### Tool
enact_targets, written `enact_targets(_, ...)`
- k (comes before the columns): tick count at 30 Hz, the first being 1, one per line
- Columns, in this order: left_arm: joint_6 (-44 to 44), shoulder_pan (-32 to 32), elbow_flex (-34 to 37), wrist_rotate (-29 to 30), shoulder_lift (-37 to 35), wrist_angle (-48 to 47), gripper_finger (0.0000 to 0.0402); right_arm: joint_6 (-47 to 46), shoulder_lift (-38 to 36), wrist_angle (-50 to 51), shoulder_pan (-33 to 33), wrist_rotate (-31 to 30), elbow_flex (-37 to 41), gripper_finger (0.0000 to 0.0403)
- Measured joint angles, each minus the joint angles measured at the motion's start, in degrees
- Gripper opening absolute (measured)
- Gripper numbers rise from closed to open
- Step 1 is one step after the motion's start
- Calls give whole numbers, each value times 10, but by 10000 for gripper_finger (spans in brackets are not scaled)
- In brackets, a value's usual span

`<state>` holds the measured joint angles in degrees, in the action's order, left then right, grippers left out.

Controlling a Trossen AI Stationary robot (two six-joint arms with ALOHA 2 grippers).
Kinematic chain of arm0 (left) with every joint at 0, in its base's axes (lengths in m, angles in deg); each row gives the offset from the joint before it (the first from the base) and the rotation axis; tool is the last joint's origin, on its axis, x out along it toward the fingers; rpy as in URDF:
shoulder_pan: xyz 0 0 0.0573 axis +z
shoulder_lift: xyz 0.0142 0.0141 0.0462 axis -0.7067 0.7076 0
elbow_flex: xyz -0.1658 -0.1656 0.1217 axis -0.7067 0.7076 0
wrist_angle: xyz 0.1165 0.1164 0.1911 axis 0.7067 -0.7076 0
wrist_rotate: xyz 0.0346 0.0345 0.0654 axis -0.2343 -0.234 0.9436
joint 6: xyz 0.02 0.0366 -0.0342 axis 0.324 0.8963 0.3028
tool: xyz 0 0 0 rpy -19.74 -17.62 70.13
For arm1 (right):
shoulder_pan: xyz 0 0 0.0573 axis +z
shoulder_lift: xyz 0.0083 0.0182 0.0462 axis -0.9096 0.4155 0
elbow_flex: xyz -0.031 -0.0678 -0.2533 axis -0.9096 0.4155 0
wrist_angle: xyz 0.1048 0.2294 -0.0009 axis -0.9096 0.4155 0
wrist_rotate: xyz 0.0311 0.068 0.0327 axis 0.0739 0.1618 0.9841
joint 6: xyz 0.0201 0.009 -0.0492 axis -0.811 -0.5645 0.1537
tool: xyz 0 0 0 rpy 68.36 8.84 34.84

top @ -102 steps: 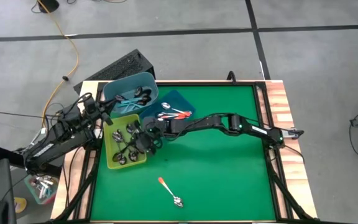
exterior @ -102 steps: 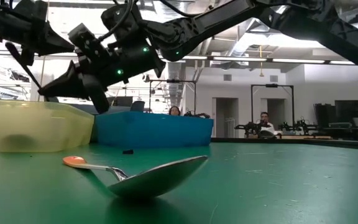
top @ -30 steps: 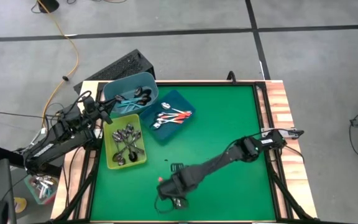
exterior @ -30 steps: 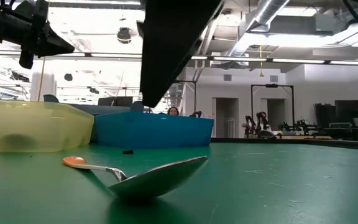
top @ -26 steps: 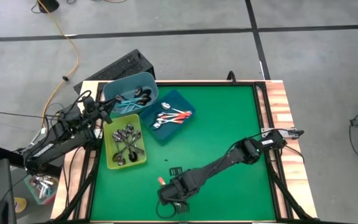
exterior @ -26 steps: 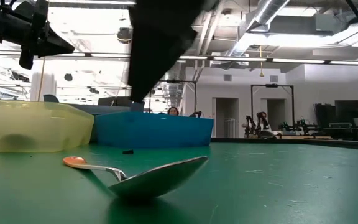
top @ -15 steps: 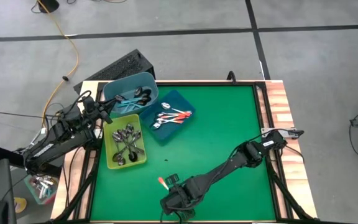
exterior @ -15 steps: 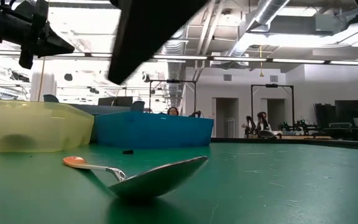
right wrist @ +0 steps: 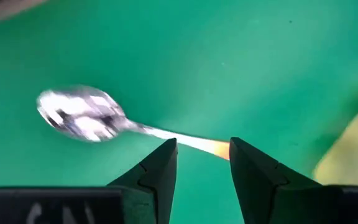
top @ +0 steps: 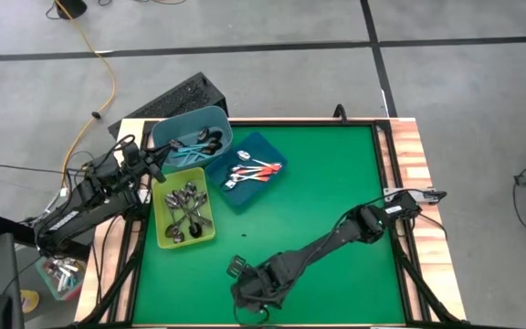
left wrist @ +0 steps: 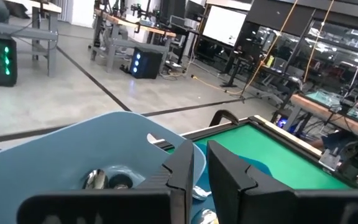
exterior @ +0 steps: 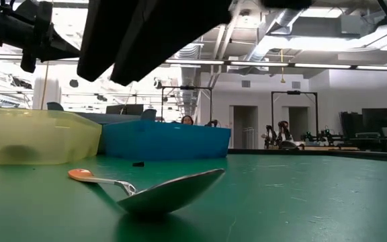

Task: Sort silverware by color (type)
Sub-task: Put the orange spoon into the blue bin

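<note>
Hovering low over the green table (top: 336, 183) near its front edge, left of the middle — right gripper (right wrist: 201, 155), fingers (right wrist: 157, 168) apart with a clear gap, holding nothing; orange-handled spoon (right wrist: 123, 124) lying flat on the table just beyond the fingertips, shiny bowl to one side, orange end showing in the gap between them; from the high camera hidden under the right arm (top: 336, 242), which stretches from the right edge diagonally toward the front; from the low camera resting bowl-forward on the green surface (exterior: 150, 191), untouched, arm dark and blurred overhead.

Parked at the table's back-left corner — left gripper (left wrist: 199, 168), fingers nearly together with only a thin slit, empty, above the rim of the light blue bin (top: 167, 128).

Grouped along the left edge toward the back — three bins: light blue bin at the corner with blue-handled spoons (top: 194, 146); dark blue bin (top: 268, 151) just right of it with orange-handled spoons (top: 254, 169); yellow-green bin (top: 163, 228) in front of the light blue one with plain metal spoons (top: 188, 208); bins touching or nearly so.

Lying on the table to the right of the yellow-green bin, a small dark speck (top: 244, 235), too small to identify.
</note>
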<state>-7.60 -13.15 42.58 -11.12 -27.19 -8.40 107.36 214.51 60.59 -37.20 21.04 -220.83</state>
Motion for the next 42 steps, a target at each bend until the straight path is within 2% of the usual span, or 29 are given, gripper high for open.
enact_targets(5, 6, 0, 0, 6, 0, 0, 29, 115, 10, 1, -17, 0, 1, 156)
enact_targets(13, 10, 0, 0, 14, 0, 0, 29, 221, 30, 48, -30, 13, 5, 156)
enact_targets(16, 10, 0, 0, 18, 0, 0, 29, 254, 28, 16, -29, 14, 24, 156)
enact_targets(21, 11, 0, 0, 30, 0, 0, 29, 262, 29, 12, -28, 19, 28, 156)
enact_targets(30, 11, 0, 0, 31, 0, 0, 29, 268, 28, -12, -32, 74, 41, 156)
enact_targets(35, 11, 0, 0, 31, 0, 0, 29, 273, 28, -27, -33, 84, 41, 156)
enact_targets(42, 10, 0, 0, 31, 0, 0, 29, 289, 28, -27, -46, 148, 41, 147)
